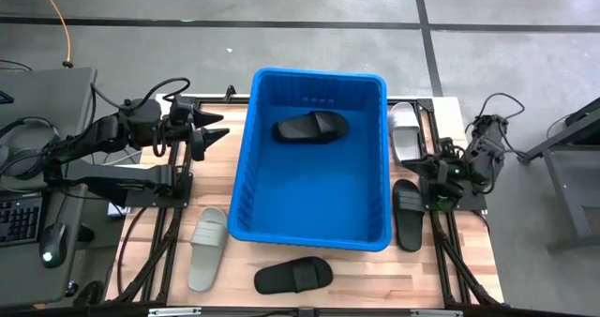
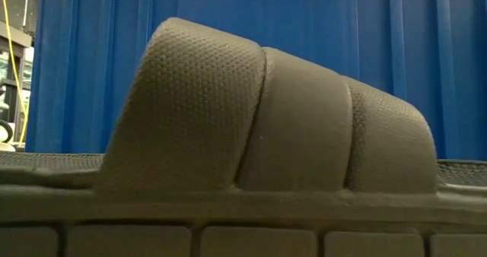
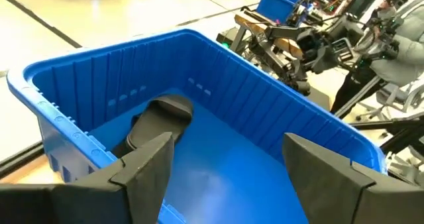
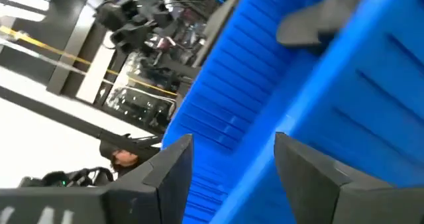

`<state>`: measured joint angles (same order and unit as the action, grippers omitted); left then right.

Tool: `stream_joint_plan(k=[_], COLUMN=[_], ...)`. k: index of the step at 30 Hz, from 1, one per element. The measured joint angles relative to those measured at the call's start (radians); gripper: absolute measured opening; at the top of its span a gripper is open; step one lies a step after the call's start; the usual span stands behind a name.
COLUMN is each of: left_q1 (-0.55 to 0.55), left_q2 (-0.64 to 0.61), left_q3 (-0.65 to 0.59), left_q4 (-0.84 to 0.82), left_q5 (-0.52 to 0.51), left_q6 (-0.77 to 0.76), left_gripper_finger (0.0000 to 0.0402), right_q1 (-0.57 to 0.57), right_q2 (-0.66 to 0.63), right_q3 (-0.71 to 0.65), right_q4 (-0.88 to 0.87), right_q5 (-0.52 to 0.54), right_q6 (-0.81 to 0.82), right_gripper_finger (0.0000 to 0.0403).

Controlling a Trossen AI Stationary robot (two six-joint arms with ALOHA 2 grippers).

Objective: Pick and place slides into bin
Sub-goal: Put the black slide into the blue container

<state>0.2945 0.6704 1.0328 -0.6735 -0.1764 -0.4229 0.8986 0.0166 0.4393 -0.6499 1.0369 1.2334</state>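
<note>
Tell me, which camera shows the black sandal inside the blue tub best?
The high view: the black slide lies whole inside the bin. The left wrist view shows it partly, behind the rim; the right wrist view shows a blurred part; the low view, none.

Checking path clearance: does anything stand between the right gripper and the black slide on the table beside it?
Nothing visible does. The right gripper hangs open beside the bin, and the black slide lies on the table just nearer the front edge, with bare table between them.
</note>
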Motion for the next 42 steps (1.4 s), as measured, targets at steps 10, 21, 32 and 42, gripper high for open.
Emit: stream_joint_plan(k=[10, 21, 32, 42], left_q1=[0.000, 0.000, 0.000, 0.000], left_q2=[0.002, 0.022, 0.070, 0.166], left_q3=[0.000, 0.000, 0.000, 0.000], left_q4=[-0.001, -0.004, -0.001, 0.021], left_q5=[-0.026, -0.027, -0.027, -0.019], left_q6=[0.008, 0.052, -0.005, -0.080], left_gripper_finger=[0.0271, 0.0271, 0.0271, 0.0271], right_q1=[-0.002, -0.002, 0.003, 0.005], right_q2=[-0.006, -0.008, -0.010, -0.010], right_q3=[0.019, 0.020, 0.023, 0.023], right_q4=[-0.251, -0.354, -0.397, -0.373], right_q5=[-0.047, -0.174, -0.229, -0.386], right_q6=[0.151, 0.381, 0.405, 0.185], right_gripper_finger=[0.0200, 0.0200, 0.0204, 0.0197])
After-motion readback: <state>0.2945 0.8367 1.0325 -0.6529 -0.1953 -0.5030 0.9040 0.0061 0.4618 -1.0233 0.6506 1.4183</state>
